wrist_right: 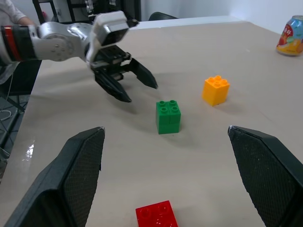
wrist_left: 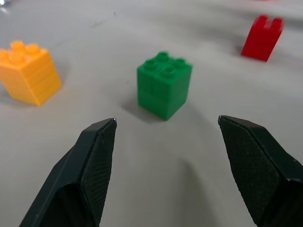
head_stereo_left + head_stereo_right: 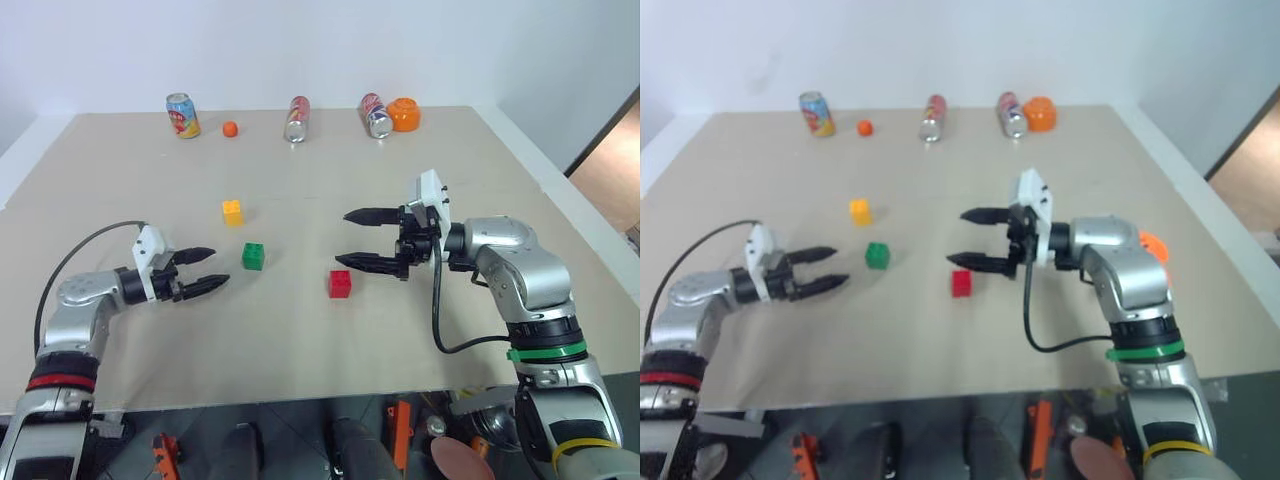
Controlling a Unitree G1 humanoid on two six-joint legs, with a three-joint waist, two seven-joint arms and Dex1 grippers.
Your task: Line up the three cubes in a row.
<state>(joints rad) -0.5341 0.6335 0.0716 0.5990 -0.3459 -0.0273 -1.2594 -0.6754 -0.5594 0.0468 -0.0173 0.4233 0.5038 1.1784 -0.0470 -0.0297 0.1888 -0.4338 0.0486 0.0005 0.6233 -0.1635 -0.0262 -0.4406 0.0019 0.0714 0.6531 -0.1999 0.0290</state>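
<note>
The left gripper [image 3: 212,269] hangs spread, empty, just short of the green cube [image 3: 253,256] mid-tabletop; yellow cube [image 3: 232,212] beyond, red cube [image 3: 340,284] nearer the front edge beneath the right gripper [image 3: 353,238], also spread. Best straddle green squarely before closing.

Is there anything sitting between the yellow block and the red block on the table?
Yes: the green cube sits between the yellow cube and the red cube, roughly on their diagonal, apart from both, as the left eye view shows.

Bare table [image 3: 300,340] lies all round the green cube [image 3: 253,256]. The yellow cube [image 3: 233,212] stands near behind it, the red cube [image 3: 340,284] near on its right. Cans [image 3: 297,119] line the far edge, well apart from it.
</note>
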